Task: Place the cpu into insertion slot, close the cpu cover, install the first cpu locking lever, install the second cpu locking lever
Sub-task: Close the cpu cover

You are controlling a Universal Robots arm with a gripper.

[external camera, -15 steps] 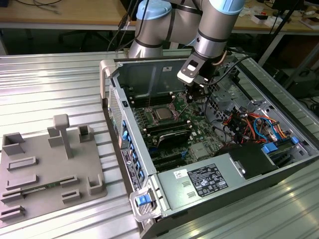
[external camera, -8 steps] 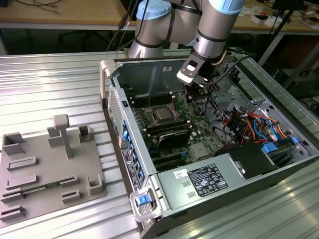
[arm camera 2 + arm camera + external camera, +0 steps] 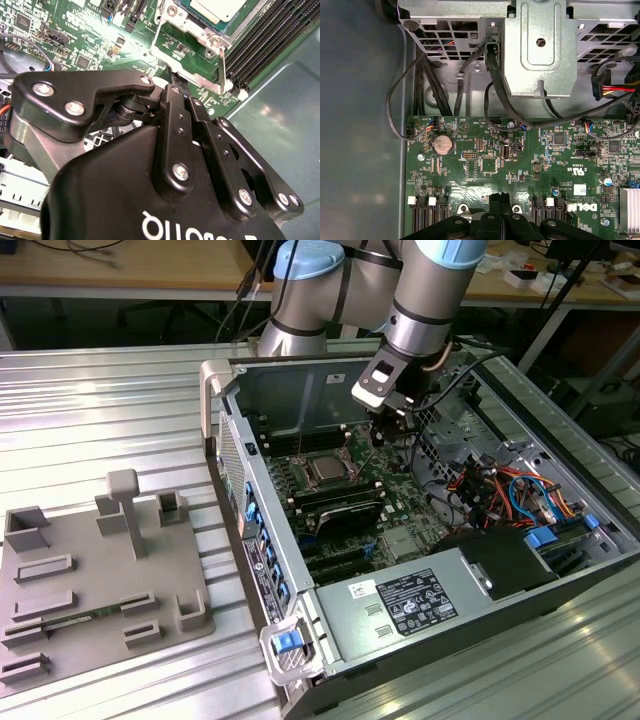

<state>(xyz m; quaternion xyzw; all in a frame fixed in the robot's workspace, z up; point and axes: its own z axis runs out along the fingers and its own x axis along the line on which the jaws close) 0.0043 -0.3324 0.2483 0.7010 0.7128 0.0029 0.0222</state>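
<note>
**Cpu on the board, gripper just beside it**

In the exterior view the gripper (image 3: 383, 436) hangs low over the board (image 3: 400, 510), just to the exterior view's right of the cpu (image 3: 325, 471). The cpu lies flat, silver top up, ringed by the silvery cover (image 3: 200, 34). In the first wrist view the fingers (image 3: 495, 207) are pressed together, pointing down at the board. In the second wrist view the cpu sits a little beyond the fingertips, not between them. The tips end near the cover's corner, and whether they touch it cannot be told.
</note>
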